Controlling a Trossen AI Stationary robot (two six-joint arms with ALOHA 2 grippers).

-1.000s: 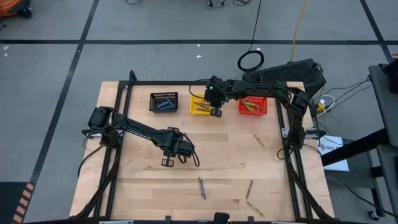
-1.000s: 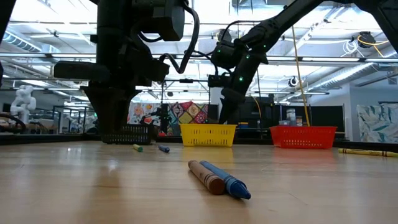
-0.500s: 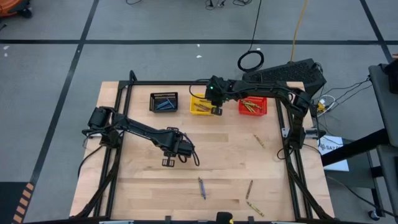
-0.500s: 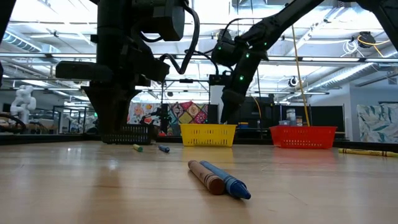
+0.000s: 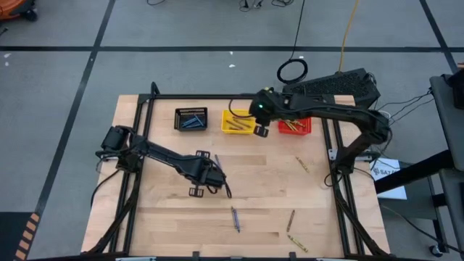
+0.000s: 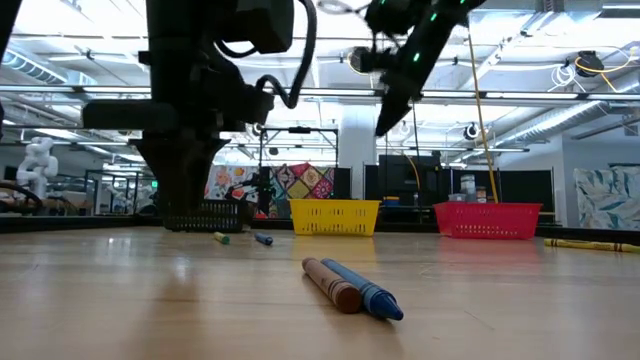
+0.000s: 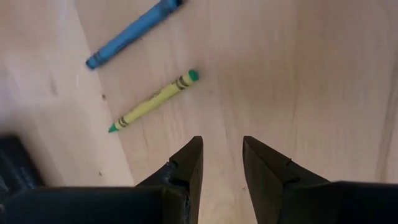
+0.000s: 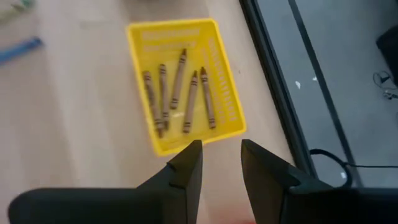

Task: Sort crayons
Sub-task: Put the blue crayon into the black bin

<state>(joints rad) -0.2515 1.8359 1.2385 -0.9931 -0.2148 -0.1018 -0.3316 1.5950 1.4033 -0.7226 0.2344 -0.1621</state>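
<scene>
Crayons (image 5: 235, 218) lie scattered near the front edge of the pale wooden tabletop (image 5: 159, 225) in the high view, while black (image 5: 191, 119), yellow (image 5: 237, 122) and red bins (image 5: 293, 125) line its back edge on grey floor, the left gripper (image 5: 196, 191) mid-table and the right gripper (image 5: 260, 132) between yellow and red. In the low view a brown and a blue crayon (image 6: 372, 291) touch on the boards before a bright hall. The wrist views show both grippers released and empty, the left over a yellow-green crayon (image 7: 153, 101), the right above five brown crayons (image 8: 177, 93) in the yellow bin.

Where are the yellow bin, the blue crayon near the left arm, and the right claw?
yellow bin (image 8: 228, 84), right wrist view, on its mesh side wall.
blue crayon (image 7: 127, 35), left wrist view, on the middle of its wrapper.
right claw (image 8: 221, 163), right wrist view, midway between its open fingertips.
</scene>
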